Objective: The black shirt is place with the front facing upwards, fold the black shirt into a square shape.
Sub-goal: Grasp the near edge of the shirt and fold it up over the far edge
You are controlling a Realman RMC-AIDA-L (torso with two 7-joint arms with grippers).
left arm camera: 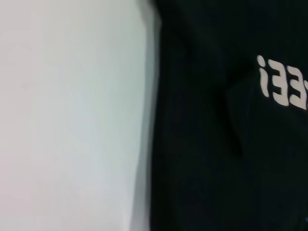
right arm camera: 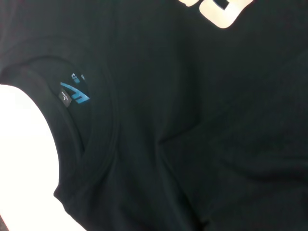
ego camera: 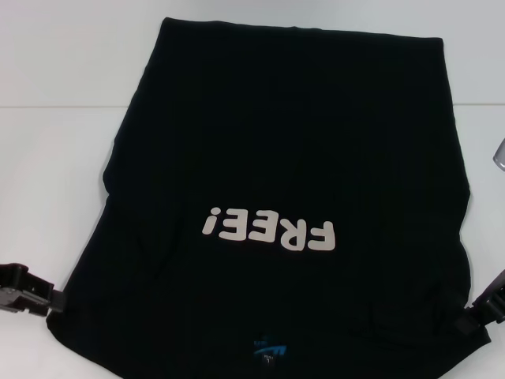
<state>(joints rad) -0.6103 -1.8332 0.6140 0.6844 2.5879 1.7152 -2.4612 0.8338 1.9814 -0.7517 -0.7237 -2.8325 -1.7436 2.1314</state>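
Black shirt (ego camera: 284, 158) collar cut off; both grippers partly seen

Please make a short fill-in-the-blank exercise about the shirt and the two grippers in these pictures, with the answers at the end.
1. The black shirt lies on a ____ table.
2. The cream lettering on its chest reads ____.
3. The neck label is ____ in colour.
4. The left gripper and right gripper sit at the shirt's ____ corners, by the collar end.

Answers: white; FREE!; blue; near
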